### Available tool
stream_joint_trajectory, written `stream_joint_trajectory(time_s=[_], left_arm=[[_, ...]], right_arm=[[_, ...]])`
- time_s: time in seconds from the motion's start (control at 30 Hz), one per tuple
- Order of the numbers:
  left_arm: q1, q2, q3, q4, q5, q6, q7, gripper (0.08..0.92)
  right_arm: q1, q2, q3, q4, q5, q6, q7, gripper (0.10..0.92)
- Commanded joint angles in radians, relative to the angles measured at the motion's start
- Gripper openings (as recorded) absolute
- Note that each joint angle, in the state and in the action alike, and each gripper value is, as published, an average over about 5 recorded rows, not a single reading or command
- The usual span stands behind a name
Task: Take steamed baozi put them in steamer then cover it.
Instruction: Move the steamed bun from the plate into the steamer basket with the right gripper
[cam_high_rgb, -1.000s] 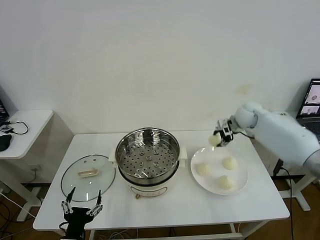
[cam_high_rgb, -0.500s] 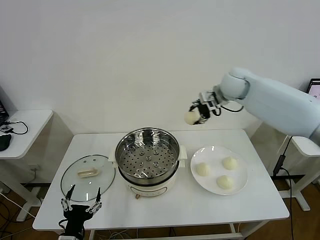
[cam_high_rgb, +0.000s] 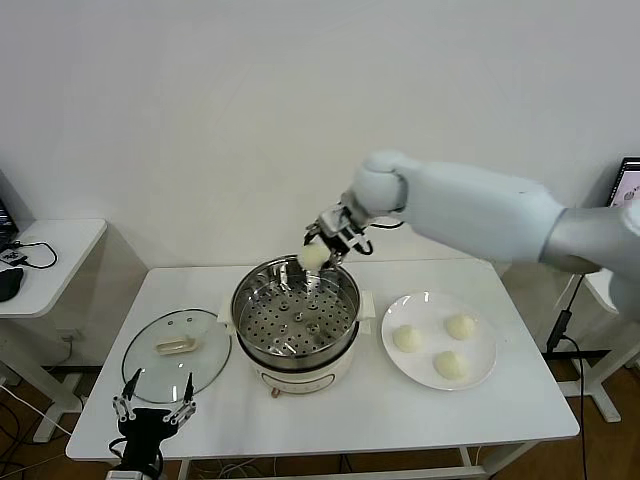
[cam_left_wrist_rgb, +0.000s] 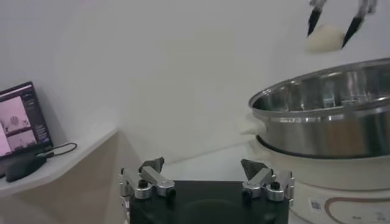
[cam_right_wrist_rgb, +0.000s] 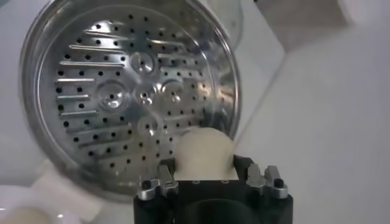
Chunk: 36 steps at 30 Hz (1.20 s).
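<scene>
One small cream-white steamed bun (cam_high_rgb: 313, 256) hung over the far rim of the shiny stainless-steel steamer (cam_high_rgb: 296, 316), pinched in the right gripper (cam_high_rgb: 322, 245). Its perforated tray was bare. Three buns waited on the round white plate (cam_high_rgb: 480, 372). The clear glass lid (cam_high_rgb: 176, 354) lay beside the pot, uncovered work remaining. The left gripper (cam_high_rgb: 150, 415) idled spread wide at the table's front edge.

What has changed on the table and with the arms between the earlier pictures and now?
The right gripper, shut on one baozi, carried it from above the plate leftward to over the steamer. Three buns on the plate, the cover lying beside the steamer, and the open left gripper at the table's front edge stayed as they were.
</scene>
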Motion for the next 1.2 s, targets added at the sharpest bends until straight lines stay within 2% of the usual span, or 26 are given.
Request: stream_joint_trajectory(time_s=[0.03,0.4,0.67,0.87,0.97,1.07,1.2], left_arm=[[0.000,0.000,-0.004,-0.006,-0.004,0.000,0.000,0.823],[-0.005,-0.002,-0.012,-0.006,-0.006,0.003,0.001,0.823],[-0.008,-0.005,-0.011,-0.007,-0.005,0.002,0.001,0.823],[-0.007,-0.007,-0.011,-0.011,-0.005,0.002,0.000,0.823],[-0.006,-0.007,-0.011,-0.014,-0.005,0.002,0.000,0.823],[-0.006,-0.006,-0.011,-0.018,-0.005,0.002,0.000,0.823],[-0.006,-0.001,-0.013,-0.023,-0.007,0.003,0.001,0.823]], right_arm=[[-0.046,0.095,-0.043,-0.085,-0.157,0.120,0.030,0.610],[-0.142,0.139,-0.005,-0.202,-0.303,0.231,0.085,0.611],[-0.165,0.161,0.001,-0.246,-0.336,0.265,0.107,0.629],[-0.163,0.167,0.002,-0.248,-0.329,0.278,0.116,0.768],[-0.137,0.154,0.001,-0.232,-0.307,0.276,0.109,0.813],[-0.084,0.121,-0.005,-0.184,-0.245,0.250,0.083,0.821],[0.025,0.048,-0.029,-0.051,-0.074,0.133,0.012,0.823]])
